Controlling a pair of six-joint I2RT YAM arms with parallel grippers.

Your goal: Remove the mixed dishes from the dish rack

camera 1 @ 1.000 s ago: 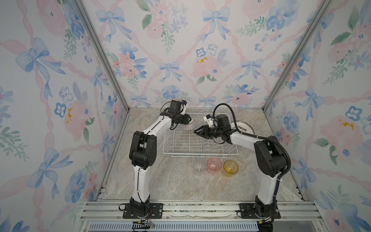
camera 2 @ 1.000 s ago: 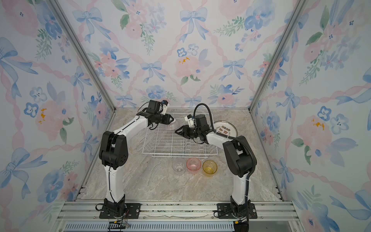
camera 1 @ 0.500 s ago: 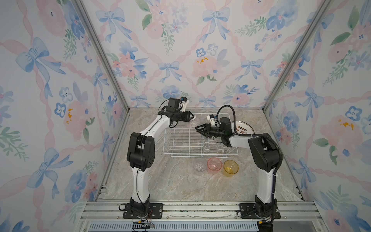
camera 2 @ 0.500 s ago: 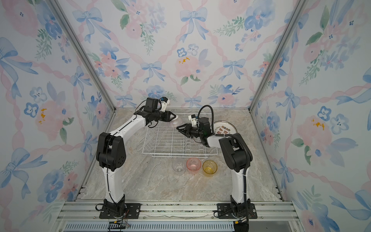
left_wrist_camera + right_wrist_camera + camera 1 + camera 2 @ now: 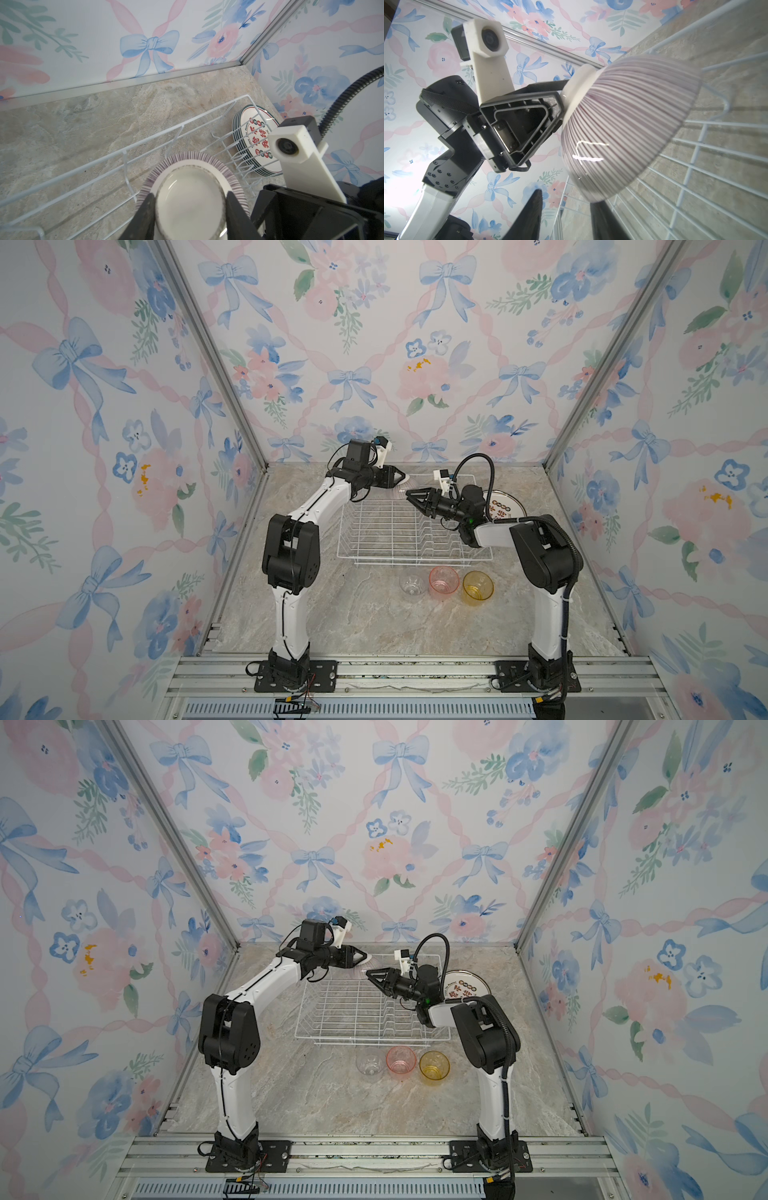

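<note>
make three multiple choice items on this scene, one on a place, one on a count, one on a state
1. Where are the plates relative to the rack?
A) in its slots
B) under it
C) on the table to its right

2. How many tumblers stand in front of the rack?
A) three
B) two
C) five

3. What is the left pincer doing?
A) open, empty
B) shut on the bowl at its white foot
C) shut on a plate

Answers:
1 C, the stack lies outside the wires.
2 A, one clear, one pink, one yellow.
3 B, its fingers clamp the foot in the left wrist view.
</note>
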